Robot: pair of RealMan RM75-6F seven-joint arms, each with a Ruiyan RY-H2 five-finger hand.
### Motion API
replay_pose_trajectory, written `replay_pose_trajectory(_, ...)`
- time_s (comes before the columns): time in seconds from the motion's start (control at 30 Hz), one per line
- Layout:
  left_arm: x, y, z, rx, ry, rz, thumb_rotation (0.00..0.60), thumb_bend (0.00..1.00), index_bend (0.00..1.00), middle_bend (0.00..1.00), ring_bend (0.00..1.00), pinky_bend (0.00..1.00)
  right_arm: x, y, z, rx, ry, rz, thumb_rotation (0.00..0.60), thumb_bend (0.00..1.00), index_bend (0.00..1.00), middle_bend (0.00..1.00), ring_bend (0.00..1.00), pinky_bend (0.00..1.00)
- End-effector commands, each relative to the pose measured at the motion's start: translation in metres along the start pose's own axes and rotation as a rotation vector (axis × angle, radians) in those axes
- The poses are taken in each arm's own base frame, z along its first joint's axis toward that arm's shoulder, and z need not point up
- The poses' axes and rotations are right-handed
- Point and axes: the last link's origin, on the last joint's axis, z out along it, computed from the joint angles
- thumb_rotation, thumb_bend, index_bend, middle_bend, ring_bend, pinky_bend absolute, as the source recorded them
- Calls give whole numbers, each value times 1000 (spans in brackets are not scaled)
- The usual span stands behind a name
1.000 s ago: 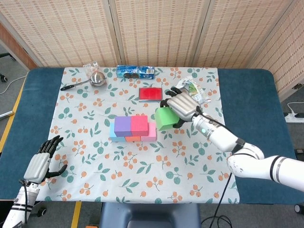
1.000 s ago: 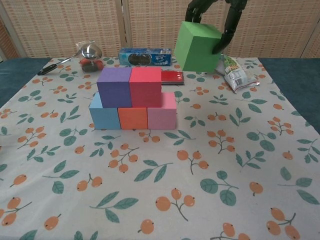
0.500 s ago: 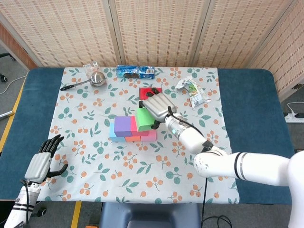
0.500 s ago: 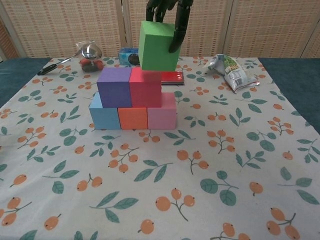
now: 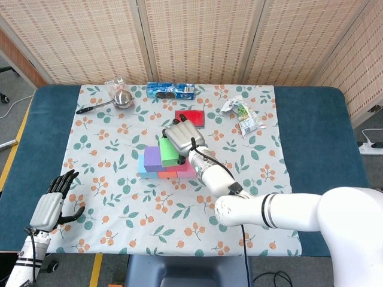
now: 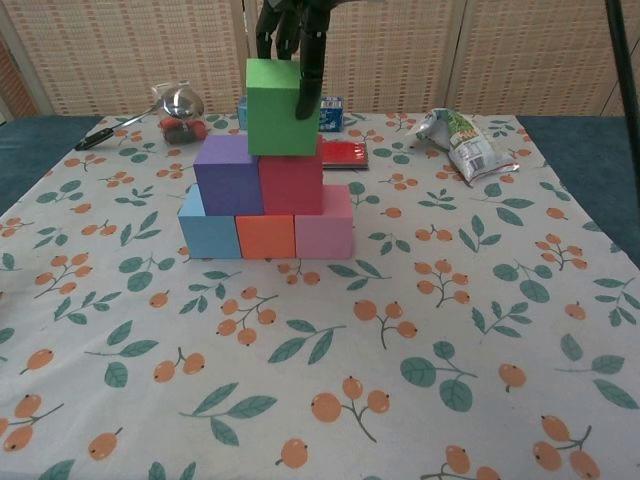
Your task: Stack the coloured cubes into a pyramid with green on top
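two tiers of the pyramid stand ready on the white cloth printed with orange berries and green leaves (image 6: 420,330), which covers the blue-topped table (image 5: 311,119) so the blocks have a flat, soft footing. below the fingers of the right hand (image 6: 290,30) sits the bottom row: a light blue foam cube (image 6: 207,233), an orange foam cube (image 6: 265,237) and a pink foam cube (image 6: 325,225), pressed side to side to give a wide base. on them rest a purple foam cube (image 6: 229,175) and a red foam cube (image 6: 292,185), touching each other, so that their shared seam can carry one more block.

the green foam cube (image 6: 281,107) is directly under the right hand, gripped from above with dark fingers (image 6: 309,85) running down its right face and others behind its top edge. it is over the red cube, right of the seam with the purple one, and its underside appears to touch the red cube, though i cannot tell whether its weight is fully down. the top-down hold leaves the cube's bottom free for seating, and i judge it must still move left over the seam before the release.

well away from those fingers, behind them, lie a flat red card-like packet (image 6: 344,152), a blue biscuit packet (image 5: 170,90), a crinkled green and silver snack bag (image 6: 462,140) and a metal ladle (image 5: 114,101), kept clear of the build.

the left hand (image 5: 54,203) is held above the near table edge, holding nothing, fingers spread apart, out of the way.
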Motion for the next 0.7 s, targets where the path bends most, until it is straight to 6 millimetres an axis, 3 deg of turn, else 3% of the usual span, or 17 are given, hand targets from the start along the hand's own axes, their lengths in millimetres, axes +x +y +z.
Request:
replay_pose_trajectory(0.03,0,-1,-1,-1,6,-6,600,310,0,0,0,0,4,-8,4,-13,7,0,600,31,360,388,125,0)
replay_pose_trajectory(0.7,-2,-12,-5,9,16,-41,600,309,0,0,0,0,5,-37,20,-76,-15,-31,600,31,310,387,125,0)
